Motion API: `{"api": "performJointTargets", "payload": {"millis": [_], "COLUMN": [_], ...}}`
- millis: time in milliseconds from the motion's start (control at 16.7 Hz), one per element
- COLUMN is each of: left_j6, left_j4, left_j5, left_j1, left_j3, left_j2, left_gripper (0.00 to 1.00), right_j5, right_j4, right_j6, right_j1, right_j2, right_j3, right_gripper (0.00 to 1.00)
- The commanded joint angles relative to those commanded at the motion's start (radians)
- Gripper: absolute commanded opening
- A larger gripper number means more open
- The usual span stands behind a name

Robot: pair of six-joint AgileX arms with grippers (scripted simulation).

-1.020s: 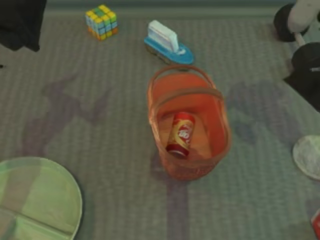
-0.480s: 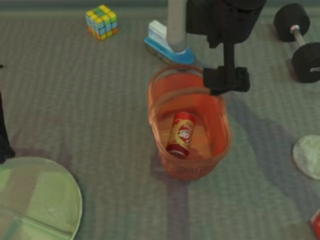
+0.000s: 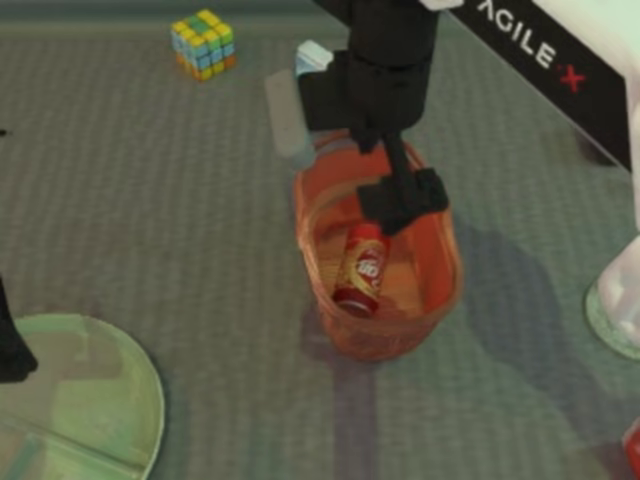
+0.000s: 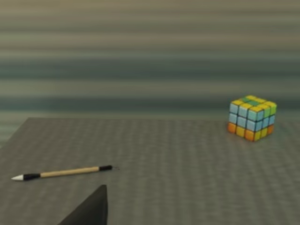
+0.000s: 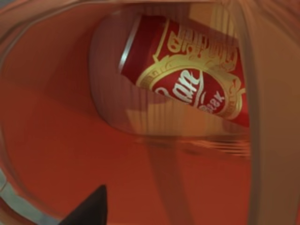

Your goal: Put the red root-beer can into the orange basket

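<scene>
The red root-beer can point(image 3: 361, 268) lies on its side on the floor of the orange basket point(image 3: 447, 290), in the middle of the table. My right gripper point(image 3: 402, 203) hangs over the far half of the basket, just above the can's top end, open and holding nothing. Its wrist view looks down past the basket's orange wall point(image 5: 47, 122) at the can point(image 5: 187, 79) with its gold oval logo; a handle crosses in front. My left arm point(image 3: 10, 345) is parked at the table's left edge, and one of its fingers point(image 4: 91, 208) shows over bare mat.
A coloured cube point(image 3: 204, 44) sits at the back left. A blue-and-white toy point(image 3: 312, 58) is mostly hidden behind the right arm. A green plate point(image 3: 80, 400) fills the front left corner. A thin brush pen point(image 4: 63, 172) lies on the mat. A pale disc point(image 3: 603, 322) lies at the right edge.
My right arm has swung in from the back right and come down over the basket. My left arm has shifted from the back left to the left edge. The can has not moved.
</scene>
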Motion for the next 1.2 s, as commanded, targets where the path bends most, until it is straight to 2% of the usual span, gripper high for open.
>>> {"api": "performJointTargets", "payload": {"millis": [360,720,1020,1200], "left_j6": [0.000,0.000,0.000,0.000], "left_j4": [0.000,0.000,0.000,0.000], "left_j5": [0.000,0.000,0.000,0.000], "left_j1": [0.000,0.000,0.000,0.000], "left_j3": [0.000,0.000,0.000,0.000], "left_j2": [0.000,0.000,0.000,0.000], "left_gripper": [1.00,1.00,1.00,1.00], "right_j5": [0.000,-0.001,-0.001,-0.001], "right_j4": [0.005,0.118,0.138,0.138], "right_j6": [0.000,0.000,0.000,0.000], "right_j1": [-0.004,0.000,0.001,0.001], "right_j2": [-0.001,-0.056,-0.065,-0.065], "right_j3": [-0.005,-0.179,-0.203,-0.203], "right_gripper": [1.00,1.00,1.00,0.77]}}
